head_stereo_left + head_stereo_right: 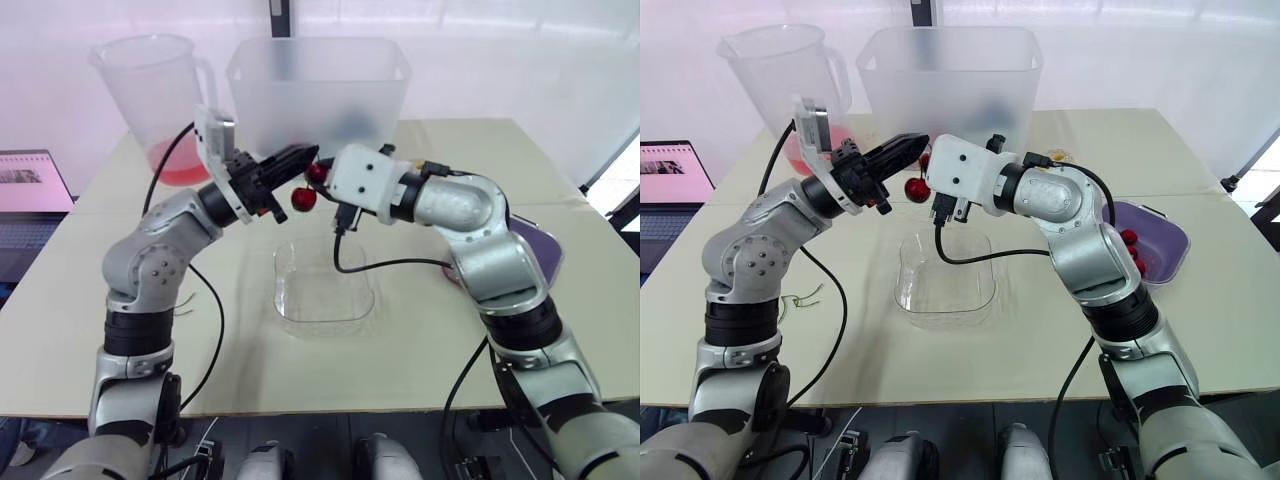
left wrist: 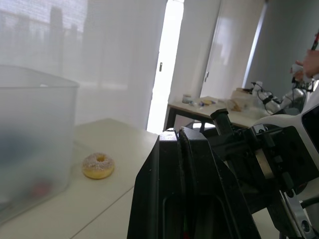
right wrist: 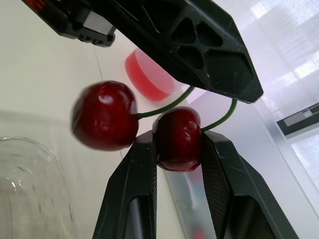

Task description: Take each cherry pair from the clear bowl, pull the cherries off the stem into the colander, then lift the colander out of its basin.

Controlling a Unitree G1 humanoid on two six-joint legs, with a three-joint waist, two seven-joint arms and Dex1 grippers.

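Above the far side of the clear bowl [image 1: 326,296], just in front of the frosted basin [image 1: 318,95], both grippers meet on the cherry pair [image 1: 304,198]. The right gripper [image 3: 178,137] has its two fingers part-way closed, and they squeeze one cherry [image 3: 177,127] from both sides. The left gripper [image 1: 303,155] reaches in from the opposite side with its fingers pressed flat together, and the green stem [image 3: 165,107] runs up under its tip, pinched there. The second cherry [image 3: 103,115] hangs free on the stem, just beside the held one.
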